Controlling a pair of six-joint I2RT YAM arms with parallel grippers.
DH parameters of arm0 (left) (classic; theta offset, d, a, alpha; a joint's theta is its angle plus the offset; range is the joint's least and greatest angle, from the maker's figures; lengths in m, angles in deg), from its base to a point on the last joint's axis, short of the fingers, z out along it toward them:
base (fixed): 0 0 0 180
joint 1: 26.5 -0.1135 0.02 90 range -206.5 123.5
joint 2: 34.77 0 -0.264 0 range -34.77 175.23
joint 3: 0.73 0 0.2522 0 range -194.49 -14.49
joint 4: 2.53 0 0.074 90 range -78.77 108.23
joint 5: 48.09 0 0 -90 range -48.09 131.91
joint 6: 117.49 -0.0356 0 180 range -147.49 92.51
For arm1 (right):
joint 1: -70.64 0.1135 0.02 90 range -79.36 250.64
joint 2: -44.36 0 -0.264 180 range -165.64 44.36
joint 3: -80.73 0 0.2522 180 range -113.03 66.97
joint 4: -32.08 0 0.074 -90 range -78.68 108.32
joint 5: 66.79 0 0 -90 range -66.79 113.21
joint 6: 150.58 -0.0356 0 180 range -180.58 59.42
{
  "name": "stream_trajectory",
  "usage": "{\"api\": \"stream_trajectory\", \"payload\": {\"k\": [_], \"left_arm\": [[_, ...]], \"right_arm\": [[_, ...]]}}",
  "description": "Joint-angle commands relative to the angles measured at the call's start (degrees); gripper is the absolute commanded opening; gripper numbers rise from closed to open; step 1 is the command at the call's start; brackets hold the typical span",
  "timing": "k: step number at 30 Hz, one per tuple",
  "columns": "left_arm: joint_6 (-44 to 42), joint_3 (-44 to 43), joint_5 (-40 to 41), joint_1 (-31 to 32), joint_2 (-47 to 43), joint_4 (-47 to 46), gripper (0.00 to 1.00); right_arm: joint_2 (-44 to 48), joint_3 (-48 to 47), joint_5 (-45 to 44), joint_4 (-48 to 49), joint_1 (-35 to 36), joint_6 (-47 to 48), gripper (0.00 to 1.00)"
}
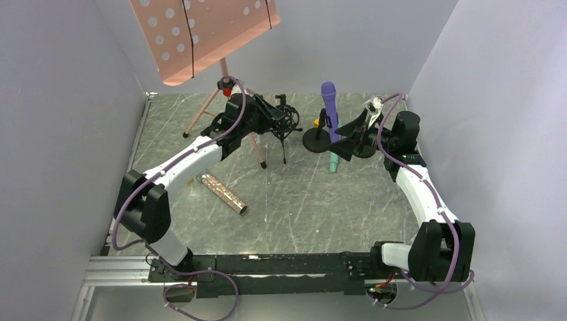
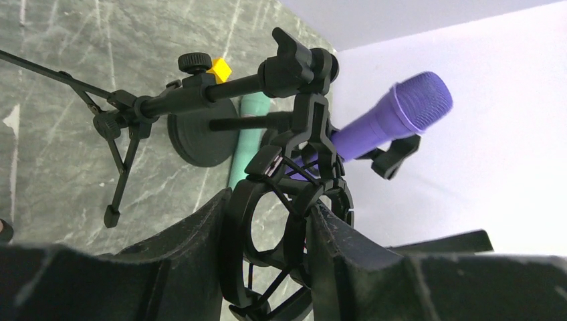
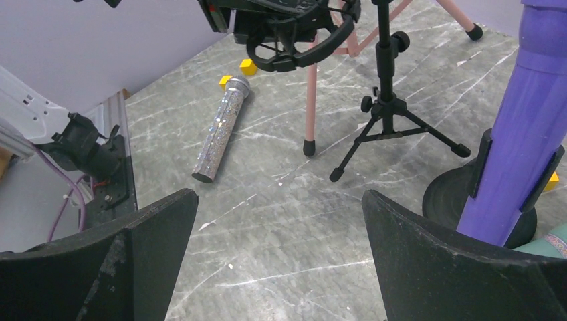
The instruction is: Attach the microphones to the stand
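Purple microphone [image 1: 329, 107] stands upright in the clip of the round-base stand [image 1: 314, 140]; judged done. Two remain unmounted.

Mint-green microphone [image 1: 333, 162] rests on the table against that stand's base, its long axis running roughly near-to-far in the top view. It sits just beside the right gripper [image 3: 279, 197], showing only at the lower right corner of the right wrist view, so it lies off to the side of the fingers and not between them. The right fingers are spread wide and hold nothing.

Bronze microphone [image 1: 224, 193] lies flat on the table, long axis diagonal, silver head toward the left wall. It is well apart from the right gripper and close under the left forearm.

Left gripper [image 2: 271, 200] is up at the tripod stand [image 3: 386, 100], its fingers pressed on either side of the shock mount [image 2: 297, 194]; it appears clamped there, moving it, stand and all.

Judgement: the right arm is the free one and nearer the mint-green microphone. The pickup turns on swinging the gripper sideways and setting the jaws across that long axis.
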Motion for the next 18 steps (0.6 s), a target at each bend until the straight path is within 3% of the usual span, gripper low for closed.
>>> {"api": "stream_trajectory", "payload": {"k": [1, 18], "left_arm": [[-1.4, -0.1, -5.2, 0.1, -5.5, -6.1, 0.30], [-3.7, 7.6, -18.5, 0.9, -15.6, -6.4, 0.29]], "right_arm": [[1.7, -0.9, 1.5, 0.5, 0.0, 1.1, 1.00], [2.7, -1.6, 1.2, -2.5, -0.4, 4.5, 1.00]]}}
